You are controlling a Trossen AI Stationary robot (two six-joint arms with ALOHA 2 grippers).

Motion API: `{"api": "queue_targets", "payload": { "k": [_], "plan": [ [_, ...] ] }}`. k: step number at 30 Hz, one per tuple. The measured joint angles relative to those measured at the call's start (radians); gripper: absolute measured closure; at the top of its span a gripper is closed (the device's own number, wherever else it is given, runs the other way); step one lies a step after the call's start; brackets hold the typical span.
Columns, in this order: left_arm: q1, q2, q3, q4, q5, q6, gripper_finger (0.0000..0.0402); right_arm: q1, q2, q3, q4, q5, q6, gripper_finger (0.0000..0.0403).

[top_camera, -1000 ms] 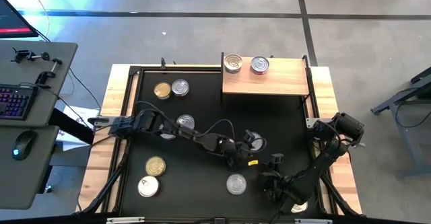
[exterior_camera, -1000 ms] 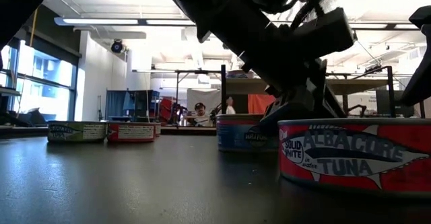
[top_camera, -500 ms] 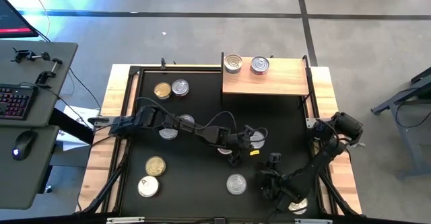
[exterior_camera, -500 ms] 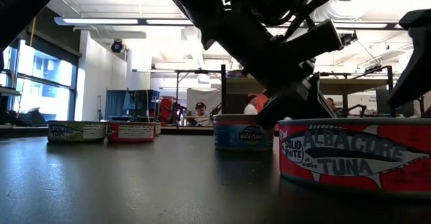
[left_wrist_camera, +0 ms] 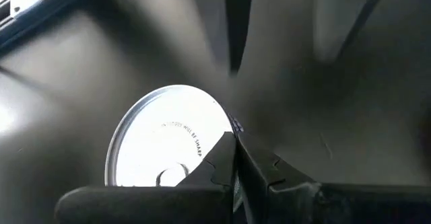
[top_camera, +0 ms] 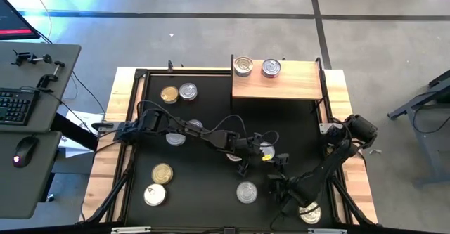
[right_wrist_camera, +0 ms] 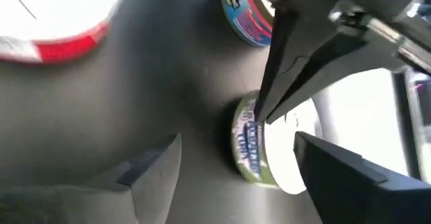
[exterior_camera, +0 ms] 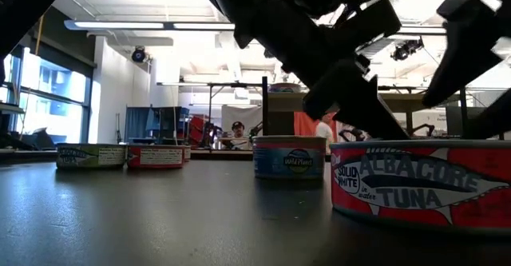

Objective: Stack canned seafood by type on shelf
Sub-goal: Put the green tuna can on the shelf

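Left gripper [left_wrist_camera: 234, 158]: fingers pressed together, empty, beside the silver-topped tin [left_wrist_camera: 168, 136] at table centre.
Right gripper [right_wrist_camera: 232, 160]: spread wide, facing that tin.
Nearer arm: left.
Shelf [top_camera: 278, 85]: well beyond, two tins on it.

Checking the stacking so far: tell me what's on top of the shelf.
Two silver-topped tins and sit side by side on the shelf, unstacked. Anything beneath the board is hidden.

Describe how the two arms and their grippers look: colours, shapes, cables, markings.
Both arms are black and built of slim jointed segments. The left arm has a thin black cable looping along it, and a small yellow tag shows by the left gripper, whose fingers are dark, angular and tapered. The right arm rises from a rounded black base joint; the right gripper has flat, grey-black fingers.
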Motion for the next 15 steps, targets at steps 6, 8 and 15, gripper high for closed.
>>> {"api": "queue_targets", "payload": {
  "k": [6, 8, 15],
  "plan": [
    [0.006, -0.024, 0.001, 0.008, 0.059, -0.054, 0.0401, -0.021, 0.048, -0.043, -0.005, 0.097, -0.041, 0.0117],
    [0.009, -0.027, 0.001, 0.004, 0.085, -0.068, 0.0401, -0.031, 0.064, -0.052, -0.005, 0.115, -0.032, 0.0118],
    [0.012, -0.028, 0.001, 0.017, 0.099, -0.081, 0.0401, -0.058, 0.079, -0.054, 0.016, 0.088, 0.084, 0.0206]
  ]
}}
